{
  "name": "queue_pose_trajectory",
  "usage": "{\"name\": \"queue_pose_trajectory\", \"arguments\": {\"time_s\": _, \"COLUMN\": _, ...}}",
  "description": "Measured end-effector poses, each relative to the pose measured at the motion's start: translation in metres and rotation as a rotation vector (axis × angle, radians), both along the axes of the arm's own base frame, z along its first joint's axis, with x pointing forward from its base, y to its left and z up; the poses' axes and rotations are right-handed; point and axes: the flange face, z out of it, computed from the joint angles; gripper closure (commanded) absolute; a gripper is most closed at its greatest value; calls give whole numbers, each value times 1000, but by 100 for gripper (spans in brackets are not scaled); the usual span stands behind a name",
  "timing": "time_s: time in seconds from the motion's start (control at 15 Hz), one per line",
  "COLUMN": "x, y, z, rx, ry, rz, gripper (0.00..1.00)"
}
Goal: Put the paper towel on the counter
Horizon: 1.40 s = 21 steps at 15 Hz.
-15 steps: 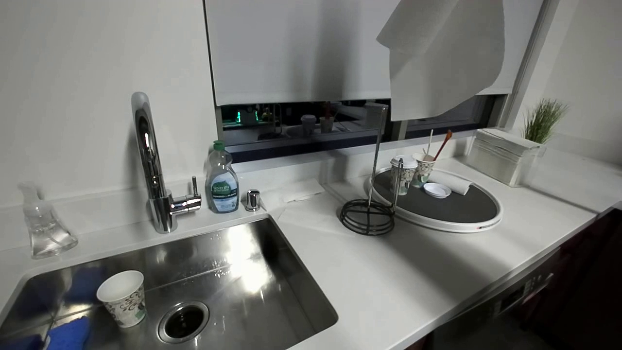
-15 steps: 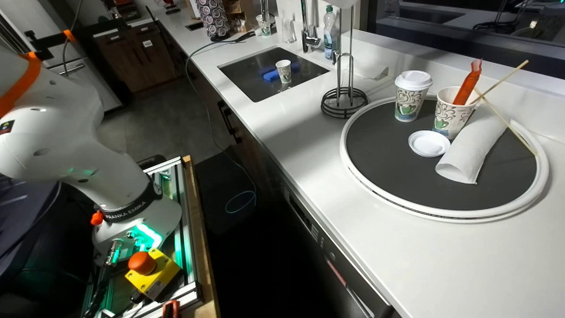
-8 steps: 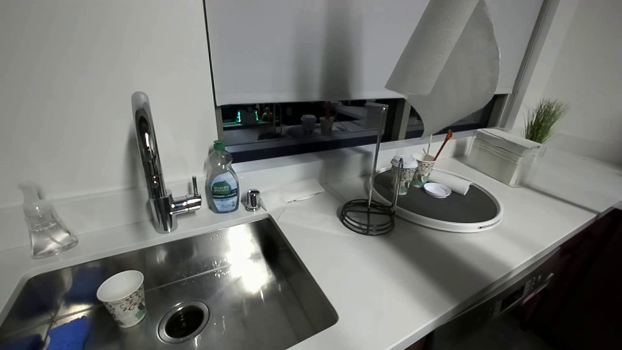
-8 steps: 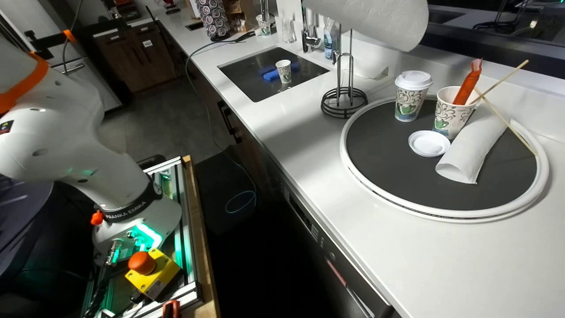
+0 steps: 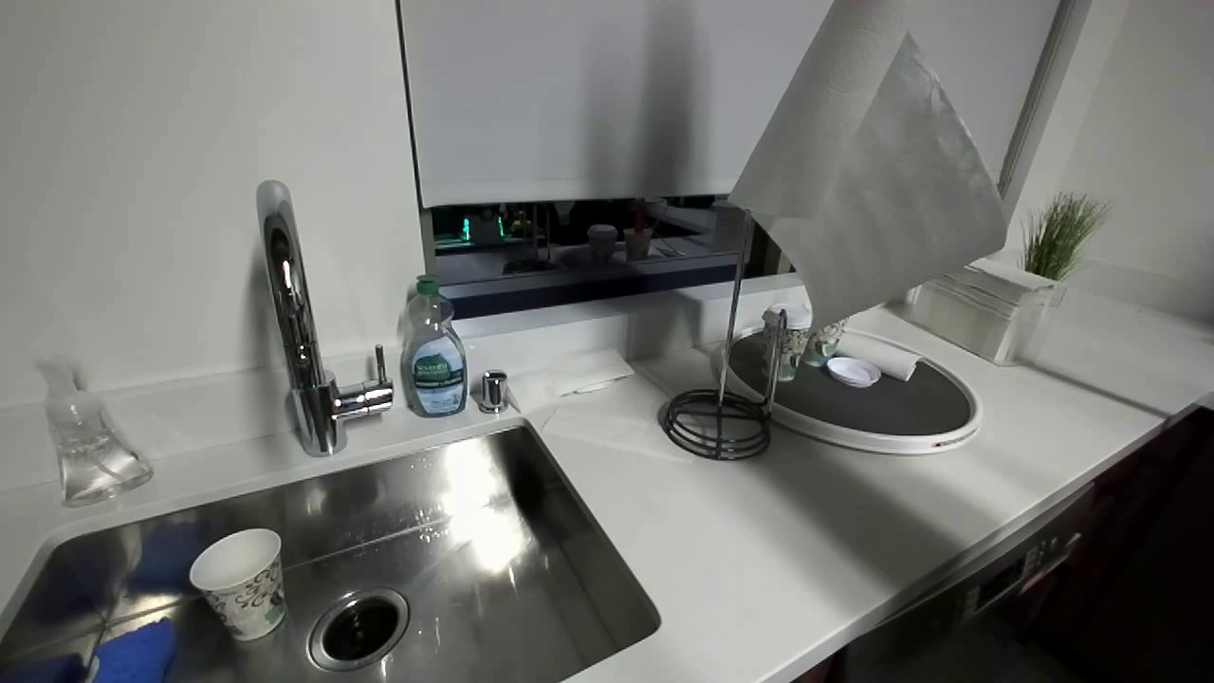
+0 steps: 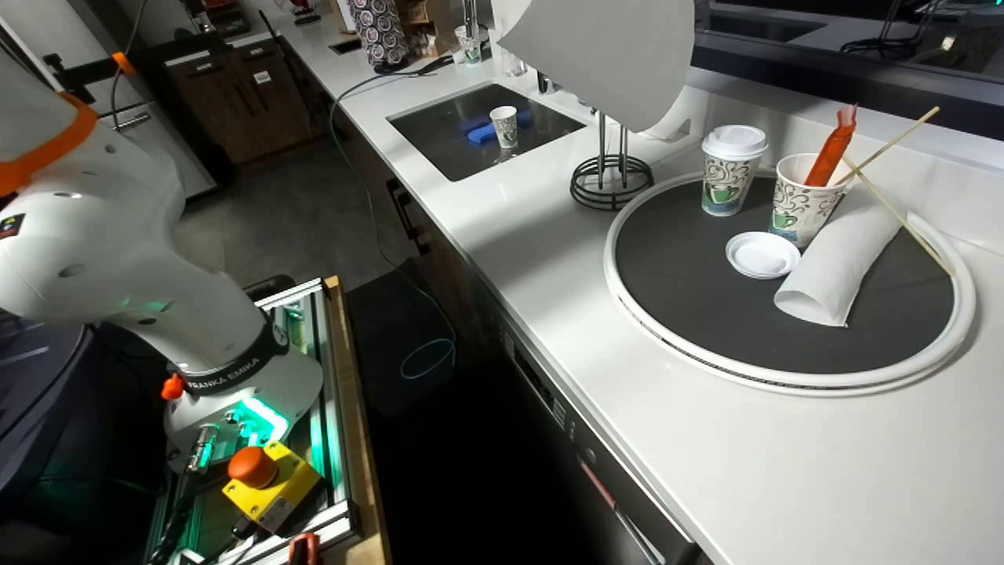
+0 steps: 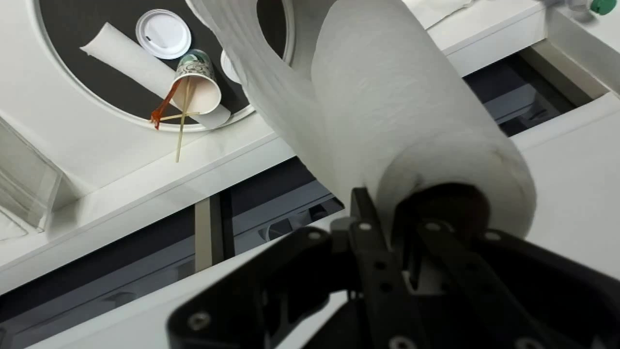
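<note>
Paper cup [image 6: 803, 208] holds a stick [image 6: 888, 147], steel sink [image 5: 465, 598] another cup [image 5: 245, 590]; pincer [image 7: 386, 213] pinches paper towel [image 7: 387, 87]

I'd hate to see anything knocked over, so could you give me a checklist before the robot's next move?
1. Gripper shut on the paper towel roll: ok, pinching its end.
2. Roll upright: not ok, tilted in the air.
3. Loose sheet tucked in: not ok, hanging down.
4. Wire holder standing upright on the counter: ok.
5. Roll clear of the holder: cannot tell; paper overlaps it in both exterior views.
</note>
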Motion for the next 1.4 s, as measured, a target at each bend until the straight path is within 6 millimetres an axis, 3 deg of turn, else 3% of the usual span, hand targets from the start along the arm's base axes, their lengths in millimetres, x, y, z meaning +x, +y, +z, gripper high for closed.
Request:
{"name": "queue_pose_trajectory", "arguments": {"time_s": 0.6, "x": 26, "y": 6, "z": -18, "rx": 68, "ry": 36, "rz": -16, "gripper": 97}}
{"name": "queue_pose_trajectory", "arguments": {"time_s": 1.07, "x": 44, "y": 7, "z": -18, "rx": 78, "ry": 35, "rz": -32, "gripper": 97}}
{"name": "queue_pose_trajectory", "arguments": {"time_s": 1.4, "x": 35, "y": 11, "z": -10, "rx": 57, "ry": 87, "rz": -31, "gripper": 97}}
